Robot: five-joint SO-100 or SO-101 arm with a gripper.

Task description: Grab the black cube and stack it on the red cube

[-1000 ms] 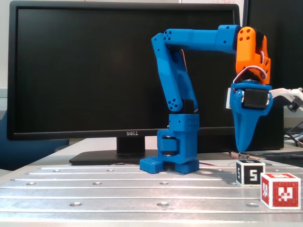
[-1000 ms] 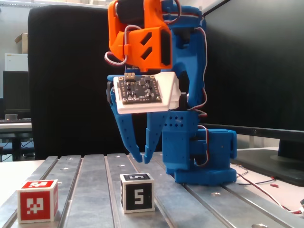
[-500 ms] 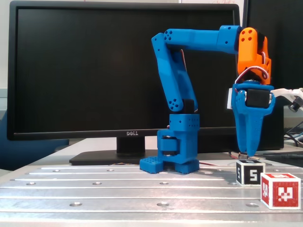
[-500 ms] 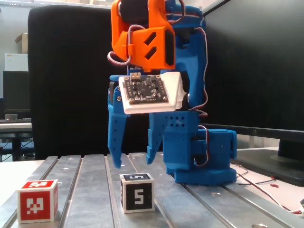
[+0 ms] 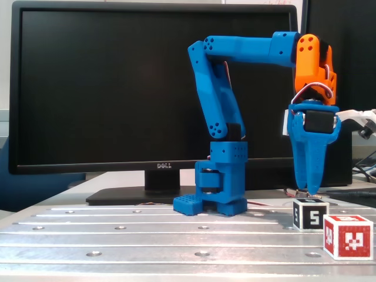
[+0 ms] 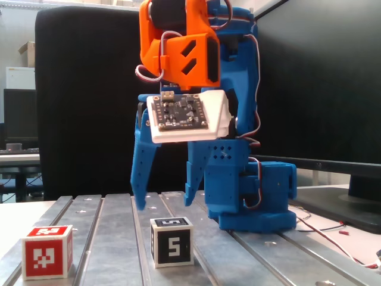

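The black cube (image 5: 310,214) marked "5" sits on the metal table, also seen in the other fixed view (image 6: 171,241). The red cube (image 5: 348,236) with its white pattern stands close beside it, nearer the camera in one fixed view and to the left in the other (image 6: 47,251). My gripper (image 5: 308,191) points straight down just above the black cube. It is open and empty (image 6: 165,204), its two blue fingers spread wider than the cube and their tips just above and slightly behind the cube's top. Neither cube is touched.
The arm's blue base (image 5: 218,194) stands on the slotted metal table (image 5: 117,235). A Dell monitor (image 5: 155,88) fills the background. Loose wires (image 6: 333,229) lie beside the base. A white object (image 5: 361,120) juts in at the right edge.
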